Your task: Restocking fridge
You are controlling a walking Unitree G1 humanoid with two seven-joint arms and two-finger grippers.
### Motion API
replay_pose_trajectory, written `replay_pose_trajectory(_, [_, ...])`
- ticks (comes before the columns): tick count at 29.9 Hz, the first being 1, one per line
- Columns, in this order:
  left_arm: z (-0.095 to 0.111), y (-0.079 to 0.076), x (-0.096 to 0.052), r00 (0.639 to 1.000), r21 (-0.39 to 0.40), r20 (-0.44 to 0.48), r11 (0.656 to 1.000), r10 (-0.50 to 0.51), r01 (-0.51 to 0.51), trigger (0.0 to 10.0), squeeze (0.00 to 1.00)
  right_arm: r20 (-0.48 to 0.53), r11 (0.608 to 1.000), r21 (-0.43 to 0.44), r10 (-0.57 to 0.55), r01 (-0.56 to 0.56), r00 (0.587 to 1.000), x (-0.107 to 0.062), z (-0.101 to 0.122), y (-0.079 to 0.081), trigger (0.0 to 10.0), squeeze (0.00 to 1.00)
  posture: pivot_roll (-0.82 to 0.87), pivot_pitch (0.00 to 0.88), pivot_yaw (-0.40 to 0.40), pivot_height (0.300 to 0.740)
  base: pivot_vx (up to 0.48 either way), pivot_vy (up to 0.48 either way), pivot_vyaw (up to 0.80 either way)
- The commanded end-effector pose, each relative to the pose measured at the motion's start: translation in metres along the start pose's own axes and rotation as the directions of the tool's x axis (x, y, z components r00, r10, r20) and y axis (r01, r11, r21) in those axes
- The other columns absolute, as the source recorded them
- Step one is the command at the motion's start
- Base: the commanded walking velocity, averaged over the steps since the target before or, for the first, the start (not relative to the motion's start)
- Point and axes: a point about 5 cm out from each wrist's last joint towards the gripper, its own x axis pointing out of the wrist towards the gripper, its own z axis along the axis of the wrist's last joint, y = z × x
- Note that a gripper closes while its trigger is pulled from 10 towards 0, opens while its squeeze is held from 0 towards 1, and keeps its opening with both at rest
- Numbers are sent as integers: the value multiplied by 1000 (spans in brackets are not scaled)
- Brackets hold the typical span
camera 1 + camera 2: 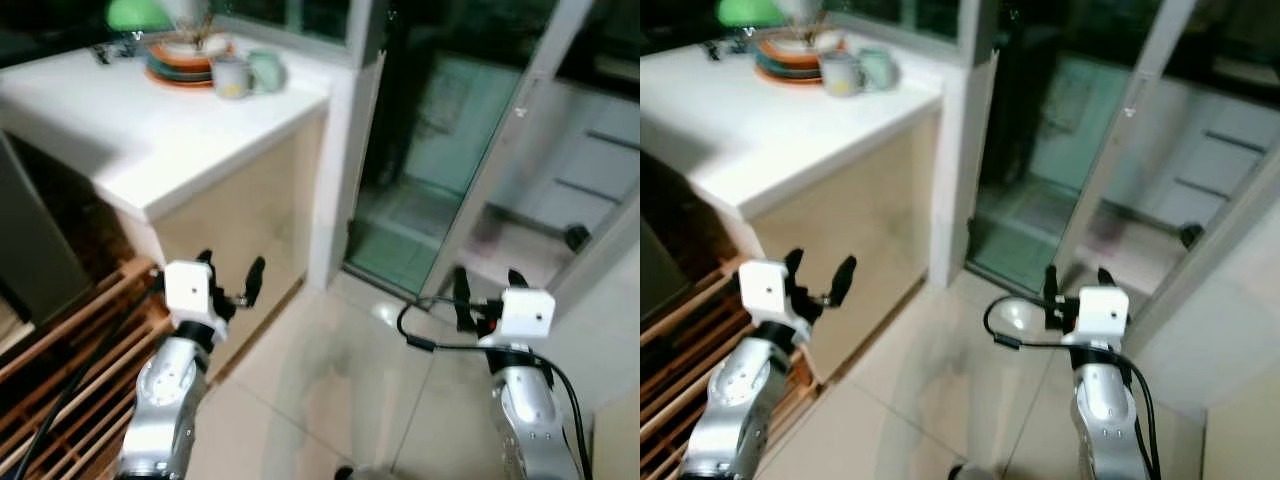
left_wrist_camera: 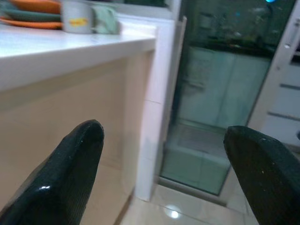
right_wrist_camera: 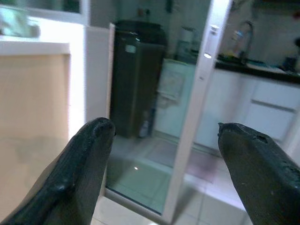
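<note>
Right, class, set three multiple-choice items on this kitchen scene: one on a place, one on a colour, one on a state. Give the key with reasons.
1. Where do the stacked plates stand?
A. on the white counter
B. on the floor
C. on the wooden slats

2. What colour is the lowest plate of the stack?
A. blue
B. orange
C. black

3. How do both end effectors stand?
A. shut on a mug
B. shut on nothing
C. open, holding nothing

Key: 1 A, the plates sit at the counter's far end beside two mugs. 2 B, an orange rim shows under the stack. 3 C, the left end effector and right end effector show fingers spread, with only air between.
</note>
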Motion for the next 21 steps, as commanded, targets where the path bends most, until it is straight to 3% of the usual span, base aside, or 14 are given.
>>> replay_pose_trajectory(1, [2,-6,7,999,-3,-1,999,-44,44,10000,0,33,1000,-12,-5,6,999,4,8,-3,10000,0,-123,0,17,740,0,0,-763])
replay_pose_trajectory(9, [3,-9,10,996,8,-17,996,-92,92,10000,0,22,1000,-12,1,-1,1000,2,7,-3,10000,0,-124,0,19,740,0,0,-763])
replay_pose_trajectory(14, [6,-8,9,995,62,-12,993,-95,96,10000,0,5,1000,-5,16,-16,1000,1,4,0,10000,0,-120,0,20,740,0,0,-763])
replay_pose_trajectory(17, [10,-7,8,998,37,8,997,-62,62,10000,0,-10,1000,1,26,-26,1000,2,0,3,10000,0,-116,0,19,740,0,0,-304])
replay_pose_trajectory(21, [14,-7,8,1000,72,17,997,-8,7,10000,0,-31,998,27,53,-53,998,5,-1,7,10000,0,-112,0,17,740,400,0,0])
